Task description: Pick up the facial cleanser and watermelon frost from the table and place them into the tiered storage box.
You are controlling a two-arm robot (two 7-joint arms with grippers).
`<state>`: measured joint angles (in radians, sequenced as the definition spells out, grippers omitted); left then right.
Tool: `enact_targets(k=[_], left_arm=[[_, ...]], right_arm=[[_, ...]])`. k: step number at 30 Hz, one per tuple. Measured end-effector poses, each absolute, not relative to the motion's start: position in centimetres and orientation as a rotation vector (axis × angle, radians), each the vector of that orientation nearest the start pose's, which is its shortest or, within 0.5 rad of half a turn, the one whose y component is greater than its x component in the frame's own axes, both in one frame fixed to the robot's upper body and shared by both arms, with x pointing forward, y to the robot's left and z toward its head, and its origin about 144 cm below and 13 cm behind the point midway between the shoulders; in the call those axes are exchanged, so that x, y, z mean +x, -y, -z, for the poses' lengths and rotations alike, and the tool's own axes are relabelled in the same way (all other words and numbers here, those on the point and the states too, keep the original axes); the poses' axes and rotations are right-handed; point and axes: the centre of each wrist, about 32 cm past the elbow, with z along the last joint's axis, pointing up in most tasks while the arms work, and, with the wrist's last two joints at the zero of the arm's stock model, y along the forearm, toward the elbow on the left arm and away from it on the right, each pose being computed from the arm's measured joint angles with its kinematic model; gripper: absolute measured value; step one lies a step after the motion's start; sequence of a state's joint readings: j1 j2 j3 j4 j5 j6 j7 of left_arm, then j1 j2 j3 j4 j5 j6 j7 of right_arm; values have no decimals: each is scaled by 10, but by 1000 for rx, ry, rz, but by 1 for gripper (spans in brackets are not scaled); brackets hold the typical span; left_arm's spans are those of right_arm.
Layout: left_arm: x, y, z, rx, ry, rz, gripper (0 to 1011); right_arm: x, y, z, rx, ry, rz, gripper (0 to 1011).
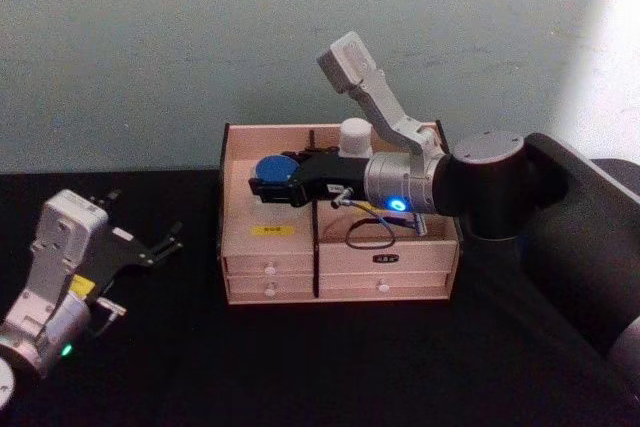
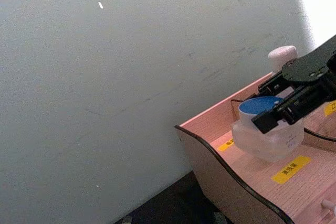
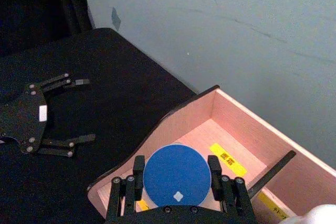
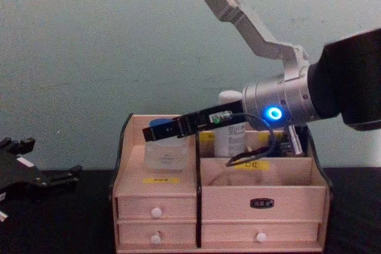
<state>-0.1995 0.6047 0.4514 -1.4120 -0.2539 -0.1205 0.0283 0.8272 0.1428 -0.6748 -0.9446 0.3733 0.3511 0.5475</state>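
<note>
You are looking at a black tabletop (image 1: 300, 367) against a plain pale grey-green wall (image 1: 150, 37). At the table's centre stands the tiered storage box (image 1: 340, 272), a pale pink-tan wooden organiser with dark edges, yellow labels and white-knobbed drawers. Your right gripper (image 3: 178, 174) reaches in from three o'clock over the box's left rear compartment, its black fingers clamped on either side of the watermelon frost (image 4: 165, 150), a squat frosted jar with a flat blue lid. The facial cleanser (image 4: 229, 129), a tall white bottle with a rounded cap, stands upright in the right rear compartment. Your left gripper (image 1: 160, 245) rests at eight o'clock, low over the table, fingers spread wide.
</note>
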Motion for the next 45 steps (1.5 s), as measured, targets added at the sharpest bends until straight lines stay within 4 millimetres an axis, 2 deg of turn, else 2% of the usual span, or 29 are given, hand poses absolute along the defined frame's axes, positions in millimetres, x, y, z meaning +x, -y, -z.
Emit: enact_targets(k=[23, 33, 45], left_arm=[[489, -310, -1140, 304, 285, -1248, 1001], [489, -310, -1140, 304, 285, -1248, 1002], [489, -310, -1140, 304, 285, -1248, 1001]], right_arm=[[641, 132, -1245, -378, -117, 632, 731], [640, 132, -1245, -378, -118, 631, 993], [640, 132, -1245, -377, -119, 631, 1002]])
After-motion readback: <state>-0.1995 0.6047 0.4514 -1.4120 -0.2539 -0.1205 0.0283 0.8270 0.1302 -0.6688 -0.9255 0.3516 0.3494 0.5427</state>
